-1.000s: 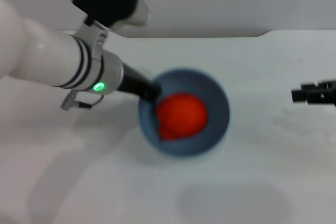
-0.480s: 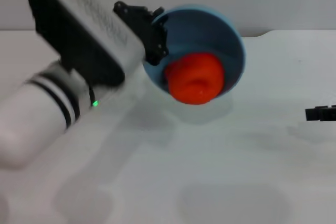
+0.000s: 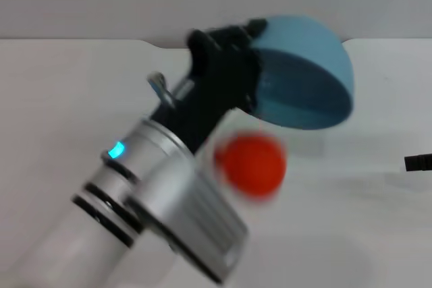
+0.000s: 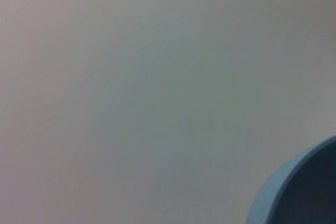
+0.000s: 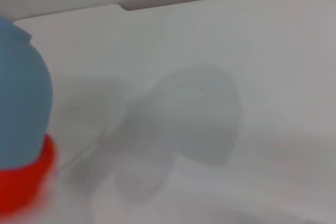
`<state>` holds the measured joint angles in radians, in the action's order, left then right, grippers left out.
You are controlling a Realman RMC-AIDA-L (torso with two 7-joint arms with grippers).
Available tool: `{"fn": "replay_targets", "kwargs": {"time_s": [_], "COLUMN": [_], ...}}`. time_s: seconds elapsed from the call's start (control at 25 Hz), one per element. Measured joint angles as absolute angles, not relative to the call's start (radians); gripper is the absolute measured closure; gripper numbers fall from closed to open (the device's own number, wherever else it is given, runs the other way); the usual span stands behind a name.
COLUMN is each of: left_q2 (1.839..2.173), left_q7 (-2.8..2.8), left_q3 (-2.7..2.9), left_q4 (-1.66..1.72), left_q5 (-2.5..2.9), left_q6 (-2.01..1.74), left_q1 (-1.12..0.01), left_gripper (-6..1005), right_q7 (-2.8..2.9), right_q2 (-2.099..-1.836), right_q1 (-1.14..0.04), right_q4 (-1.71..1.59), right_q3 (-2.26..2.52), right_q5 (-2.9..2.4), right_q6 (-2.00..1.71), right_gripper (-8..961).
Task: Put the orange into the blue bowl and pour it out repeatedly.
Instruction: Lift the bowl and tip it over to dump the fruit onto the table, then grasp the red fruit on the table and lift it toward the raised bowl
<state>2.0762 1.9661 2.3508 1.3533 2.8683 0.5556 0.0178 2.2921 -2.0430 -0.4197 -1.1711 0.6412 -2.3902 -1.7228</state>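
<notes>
1. Even, soft, bright light; no glare.
2. Motion blur smears the orange [image 3: 250, 164] and blue bowl [image 3: 305, 79].
3. Faint grey shadows cross the table [image 5: 252, 51].
4. Left wrist view is hazy, unfocused.

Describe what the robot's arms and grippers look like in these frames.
The left arm is a silver-white cylinder with black bands, a ribbed metallic section and a glowing cyan-green light. Its wrist and the left gripper are matte black, with a small metal loop beside them. Only a black tip of the right gripper shows at the head view's edge.

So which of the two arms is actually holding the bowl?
The left gripper holds the upturned blue bowl above the orange; the right gripper only shows at the table's edge.
</notes>
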Motion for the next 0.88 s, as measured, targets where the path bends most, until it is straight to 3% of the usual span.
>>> {"fn": "replay_targets", "kwargs": {"time_s": [0.12, 0.4, 0.88], "left_q2": [2.076, 2.069, 2.062], "left_q7": [1.776, 1.755, 1.879], "left_q3": [2.422, 2.426, 1.948], "left_q4": [1.235, 1.288, 1.601], "left_q5": [2.697, 2.410, 1.896], "left_q6": [0.692, 0.666, -0.235], "left_q1": [-0.069, -0.109, -0.073], "left_gripper": [1001, 1001, 1001], "right_q7": [2.295, 2.291, 2.195], "right_q2": [-2.045, -2.048, -2.063], "right_q1": [-0.420, -0.426, -0.469], "right_q4": [-1.172, -1.171, -1.173], "right_q3": [0.641, 0.652, 0.697], "right_q5": [-2.390, -2.390, -2.383], "right_q6": [-1.725, -1.722, -1.719], "right_gripper": [528, 523, 514]}}
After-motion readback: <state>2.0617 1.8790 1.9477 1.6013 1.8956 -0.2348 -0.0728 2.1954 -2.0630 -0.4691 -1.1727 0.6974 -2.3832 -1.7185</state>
